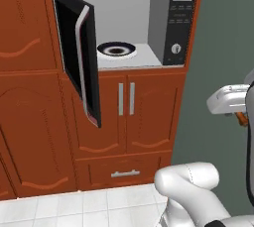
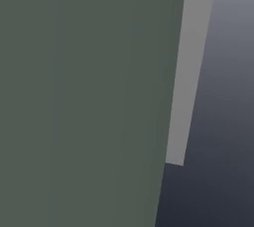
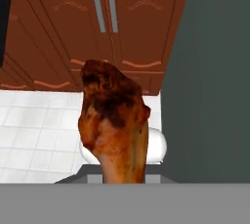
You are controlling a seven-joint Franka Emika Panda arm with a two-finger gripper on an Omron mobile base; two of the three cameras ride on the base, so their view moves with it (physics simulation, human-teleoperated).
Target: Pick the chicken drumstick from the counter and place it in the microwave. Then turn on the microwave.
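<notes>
Fingers are clamped on the narrow end of the chicken drumstick (image 3: 115,125), judging from the hand view, where the meat stands up out of the gripper with its fat end pointing away from me. I hold it low and well off to the right of the microwave (image 1: 124,25), near the grey wall. My worry is the carry: the grip sits on the thin bone end, so the heavy end could swing or slip out on the way up. I could also clip the open door (image 1: 79,55), which hangs out to the left of the cavity. The drumstick is glossy brown-orange, darker and charred toward its bulbous top, paler near the grip.
</notes>
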